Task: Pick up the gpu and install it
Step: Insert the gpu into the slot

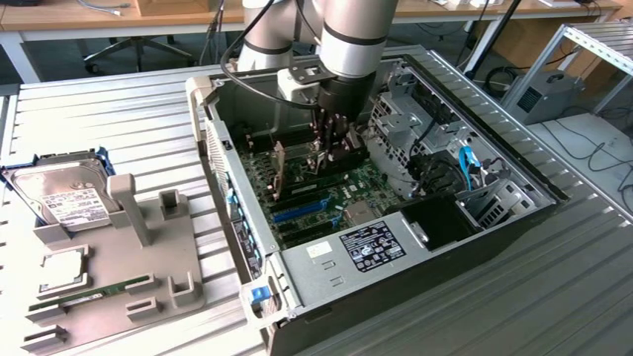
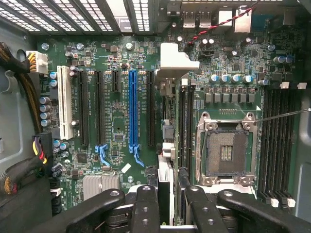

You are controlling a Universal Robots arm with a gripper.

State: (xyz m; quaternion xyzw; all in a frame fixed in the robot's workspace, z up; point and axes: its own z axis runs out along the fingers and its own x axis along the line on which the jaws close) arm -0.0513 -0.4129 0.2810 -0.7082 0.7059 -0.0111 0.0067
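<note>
My gripper (image 1: pixel 333 126) reaches down into the open computer case (image 1: pixel 396 245), and it is shut on the gpu (image 1: pixel 336 152), which hangs upright just above the green motherboard (image 1: pixel 331 196). In the wrist view the gpu (image 2: pixel 170 145) is seen edge-on as a thin dark card running away from my gripper (image 2: pixel 171 211), with its pale end bracket (image 2: pixel 176 59) at the far end. The black fingers (image 2: pixel 146 206) clamp it from both sides. The card sits between the blue expansion slot (image 2: pixel 133 111) and the open processor socket (image 2: pixel 226 150), close to a black slot (image 2: pixel 150 107).
Outside the case, on the exterior view's left, a grey fixture tray (image 1: pixel 148 259) holds a silver hard drive (image 1: pixel 70 199), a processor chip (image 1: pixel 64 271) and a green memory stick (image 1: pixel 91 293). Drive cages and cables (image 1: pixel 435 163) crowd the case's far side. Wire bundles (image 2: pixel 22 160) lie by the board.
</note>
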